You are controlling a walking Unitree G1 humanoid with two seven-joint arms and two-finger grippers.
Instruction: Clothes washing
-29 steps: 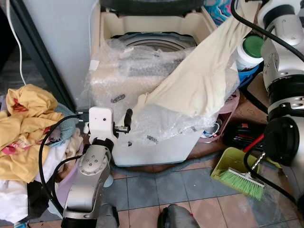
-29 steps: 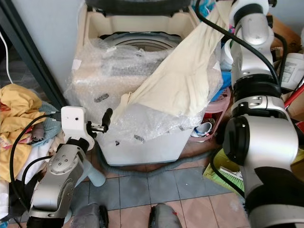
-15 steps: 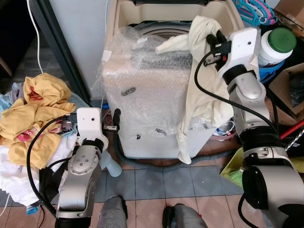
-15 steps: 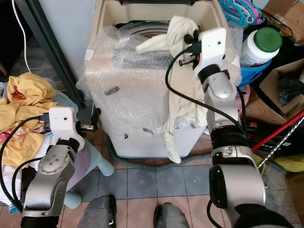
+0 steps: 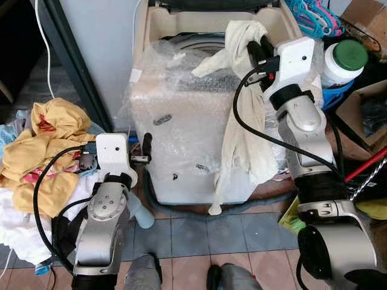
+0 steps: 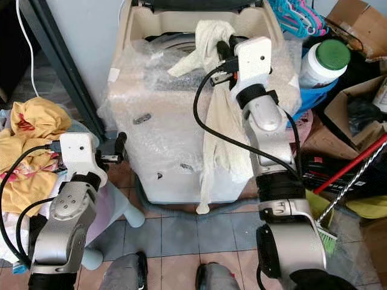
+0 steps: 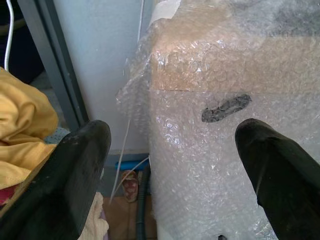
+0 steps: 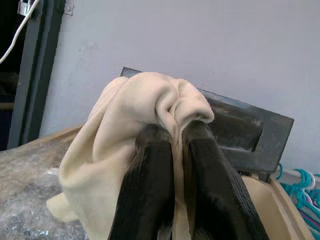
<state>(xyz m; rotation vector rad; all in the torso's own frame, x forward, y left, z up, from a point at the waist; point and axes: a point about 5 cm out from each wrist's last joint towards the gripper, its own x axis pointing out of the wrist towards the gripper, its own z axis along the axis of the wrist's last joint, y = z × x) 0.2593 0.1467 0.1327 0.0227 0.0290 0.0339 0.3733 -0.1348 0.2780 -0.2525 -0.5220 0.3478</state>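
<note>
A cream cloth (image 5: 242,121) hangs from my right gripper (image 5: 257,45), which is shut on its bunched top over the right rim of the washing machine (image 5: 187,133). The cloth trails down the machine's bubble-wrapped front almost to the floor. In the right wrist view the fingers (image 8: 150,185) pinch the cream cloth (image 8: 130,135) tightly. The machine's drum opening (image 5: 193,43) lies just left of the held cloth. My left gripper (image 5: 146,145) is low beside the machine's left front corner, open, with nothing between its fingers (image 7: 75,170).
A heap of yellow and white clothes (image 5: 42,151) lies in a purple tub at the left. A green-lidded white jar (image 5: 344,60), teal hangers (image 5: 314,15), a cardboard box (image 5: 363,109) and a broom (image 6: 351,181) crowd the right side. Tiled floor (image 5: 199,235) lies in front.
My right gripper has carried the cream cloth a little left and lower along the machine's rim. The left arm is as before. The camera shifted slightly.
</note>
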